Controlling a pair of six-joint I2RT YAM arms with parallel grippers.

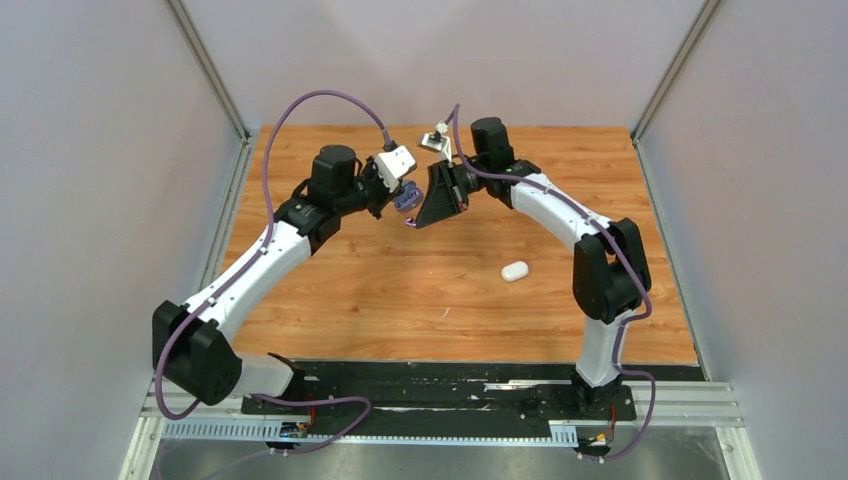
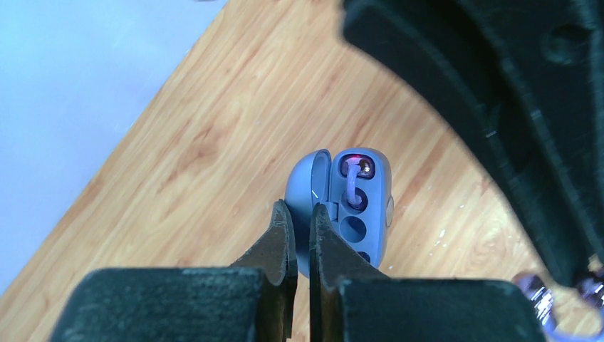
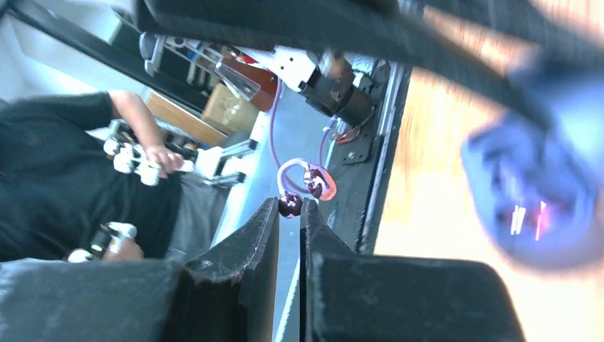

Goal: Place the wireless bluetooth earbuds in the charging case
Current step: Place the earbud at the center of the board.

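The blue-purple charging case [image 2: 370, 192] is held open in the air above the table. My left gripper [image 2: 303, 211] is shut on its lid [image 2: 306, 178], near the hinge. One earbud [image 2: 358, 168] with a lilac loop sits in the case's top two sockets, and the sockets below them look empty. My right gripper [image 3: 289, 206] is shut on a dark purple earbud [image 3: 290, 205]; a lilac loop with a second bead [image 3: 315, 181] hangs just past the tips. In the top view the two grippers meet above the table's middle, the case [image 1: 405, 197] between them.
A shut white oval case [image 1: 514, 271] lies on the wooden table [image 1: 400, 300] right of centre. Grey walls enclose the table on three sides. The right gripper's black body [image 2: 498, 100] fills the upper right of the left wrist view.
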